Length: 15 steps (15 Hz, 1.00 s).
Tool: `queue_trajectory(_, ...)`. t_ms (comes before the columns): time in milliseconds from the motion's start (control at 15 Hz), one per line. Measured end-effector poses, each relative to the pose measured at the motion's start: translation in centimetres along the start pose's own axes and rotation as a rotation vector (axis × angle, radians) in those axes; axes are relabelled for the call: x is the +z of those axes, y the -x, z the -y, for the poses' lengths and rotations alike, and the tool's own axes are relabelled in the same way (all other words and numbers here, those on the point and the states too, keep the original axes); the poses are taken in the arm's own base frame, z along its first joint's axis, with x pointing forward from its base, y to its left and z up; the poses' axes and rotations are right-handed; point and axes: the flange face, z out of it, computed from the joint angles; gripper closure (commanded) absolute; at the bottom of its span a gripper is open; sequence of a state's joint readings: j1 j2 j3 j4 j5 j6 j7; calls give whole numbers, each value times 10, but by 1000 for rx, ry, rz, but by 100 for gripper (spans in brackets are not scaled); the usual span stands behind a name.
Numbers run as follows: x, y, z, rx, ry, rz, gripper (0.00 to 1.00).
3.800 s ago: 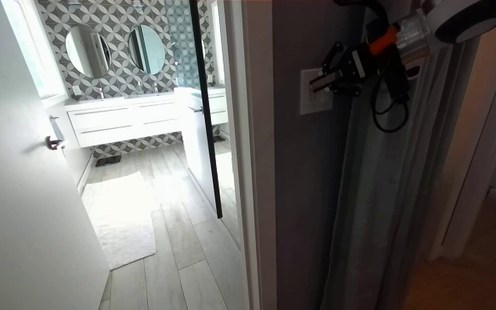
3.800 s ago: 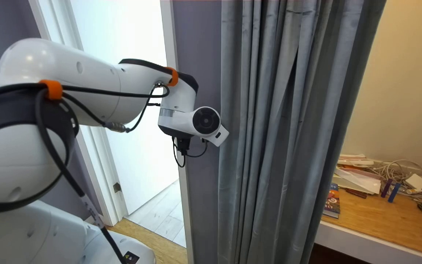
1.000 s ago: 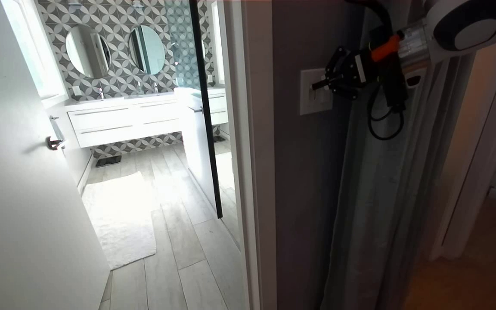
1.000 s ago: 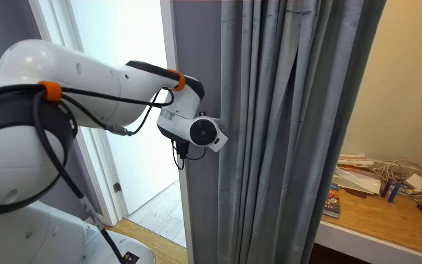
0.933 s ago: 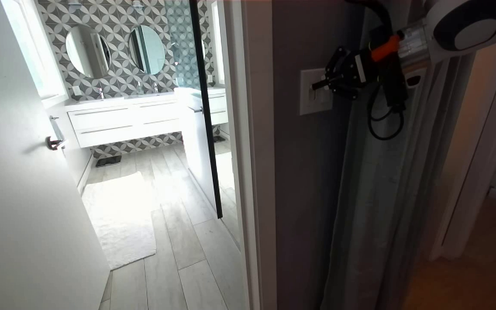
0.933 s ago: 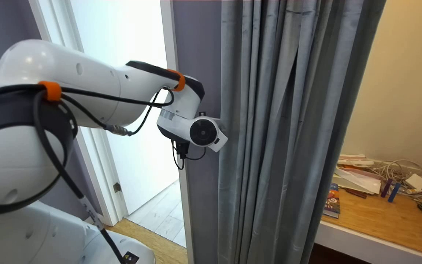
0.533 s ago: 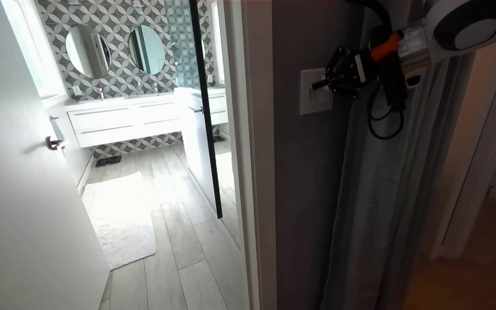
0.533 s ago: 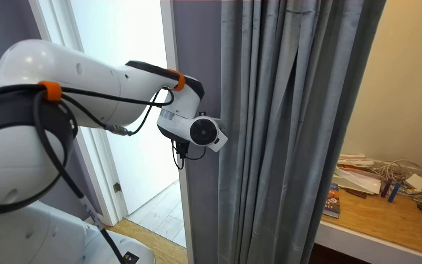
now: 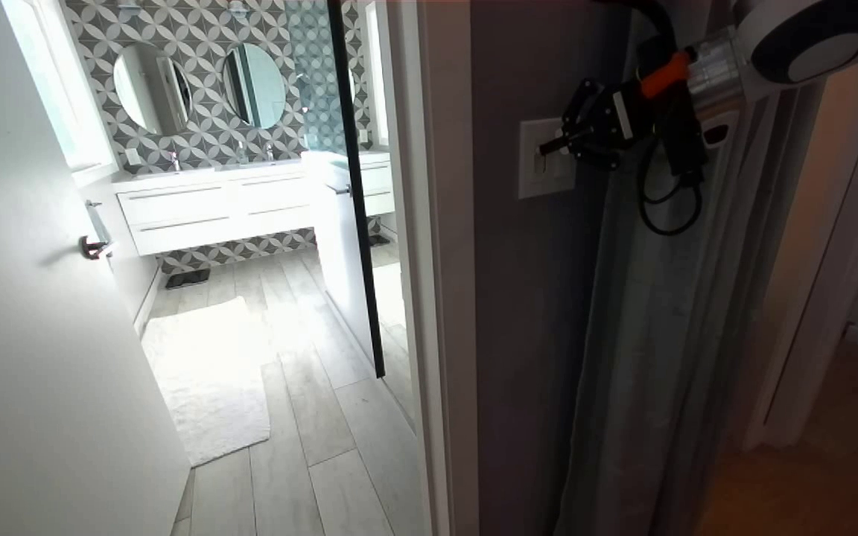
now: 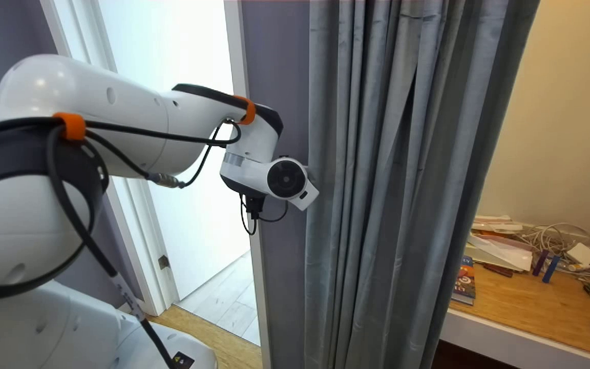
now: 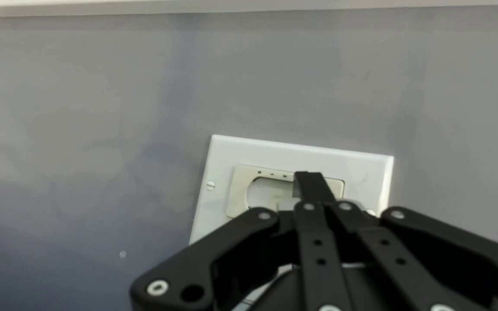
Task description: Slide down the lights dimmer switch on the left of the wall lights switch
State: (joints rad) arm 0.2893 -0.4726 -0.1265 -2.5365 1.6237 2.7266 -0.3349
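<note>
The wall lights switch is a white plate (image 9: 529, 186) on the grey wall, seen in an exterior view. In the wrist view the plate (image 11: 301, 157) lies sideways, with a cream dimmer panel (image 11: 239, 190) that has a rounded slot and small marks along one edge. My gripper (image 9: 544, 148) points at the plate. In the wrist view my gripper (image 11: 311, 176) has its fingers together, nothing visible between them, tips over the panel's slot. The fingers hide part of the slot and the plate's lower part; contact and the slider's position are hard to tell. The arm hides the gripper in an exterior view.
A grey curtain (image 10: 366, 205) hangs right beside the arm's wrist (image 10: 287, 179). A white door frame (image 9: 444, 298) stands beside the wall, with an open door (image 9: 64, 298) beyond. A desk (image 10: 546, 307) with papers and cables is at the far right.
Since 3.8 s ago the fingers have gone from open to shut and the wrist has come down. In the last half second the wrist has tilted slightly upward, with the fingertips nearly in place.
</note>
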Motion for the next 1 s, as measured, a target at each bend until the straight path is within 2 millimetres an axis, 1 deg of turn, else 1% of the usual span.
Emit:
queue_trajectory(200,0,-1,3,5,22,5,100)
queue_trajectory(400,11,-3,-11,21,90,15,100)
queue_trajectory(467,12,-3,-10,24,96,16,74)
queue_trajectory(533,12,-4,-9,27,101,17,72)
queue_trajectory(600,11,-4,-9,30,102,16,67)
queue_trajectory(867,12,-7,-12,33,109,7,38)
queue_trajectory(1000,13,-8,-15,32,118,6,26)
